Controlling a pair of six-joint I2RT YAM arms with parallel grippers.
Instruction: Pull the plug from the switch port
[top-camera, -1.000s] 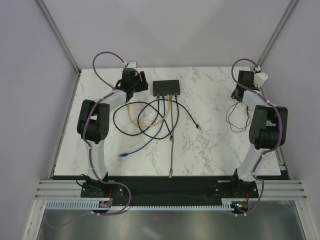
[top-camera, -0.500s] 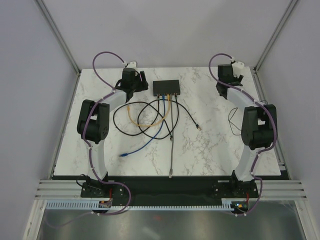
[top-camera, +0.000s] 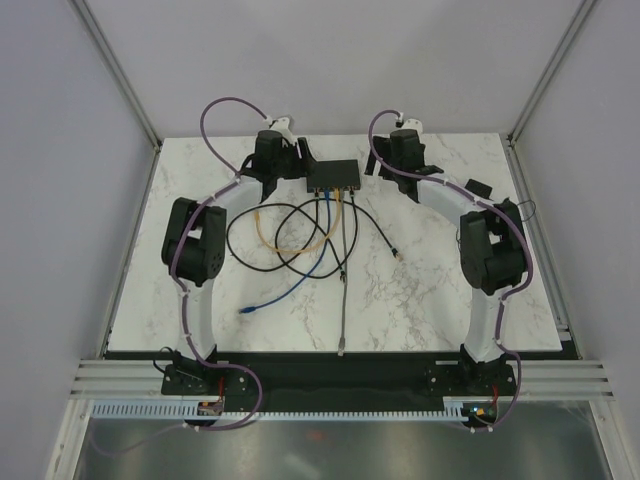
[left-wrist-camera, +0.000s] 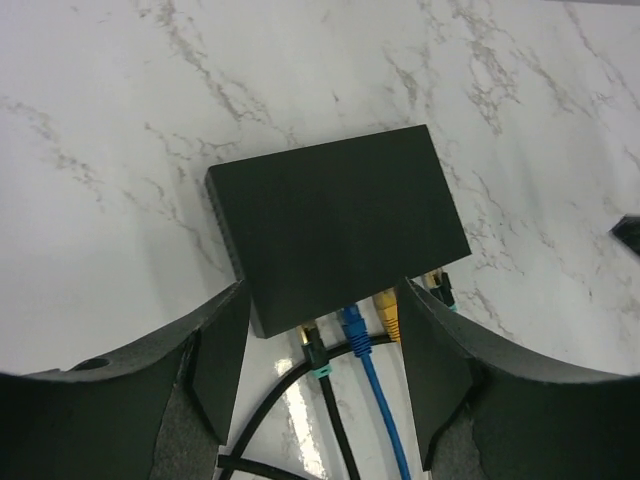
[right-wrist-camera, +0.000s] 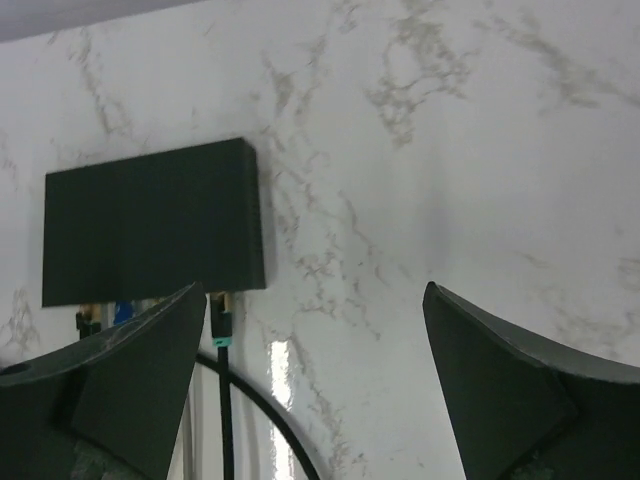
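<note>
Two things worry me from here, and both begin at the fingers. The plugs sit shoulder to shoulder along one edge of the switch (left-wrist-camera: 340, 225), so a wide pinch could close on two at once or on the wrong one. Nothing pins the box down either. If a latch tab is not pressed, I judge the switch would slide along with its cable rather than give the plug up.

My left gripper (left-wrist-camera: 320, 300) is spread open and empty. Its fingers straddle the port edge from above, with the black plug (left-wrist-camera: 315, 345), blue plug (left-wrist-camera: 352, 325) and yellow plug (left-wrist-camera: 388, 315) showing between them. I cannot tell whether it touches anything. My right gripper (right-wrist-camera: 312, 300) is released as wide as it goes and holds nothing. Only marble and black cable lie between its fingers, with the switch off to one side.

Further out, the switch lies at the far middle of the marble table (top-camera: 440, 290), between the two wrists, ports facing the arm bases. Its cables fall toward me in a tangled loop (top-camera: 290, 235), which could snag during a pull. A small black block (top-camera: 478, 187) sits apart to the right.
</note>
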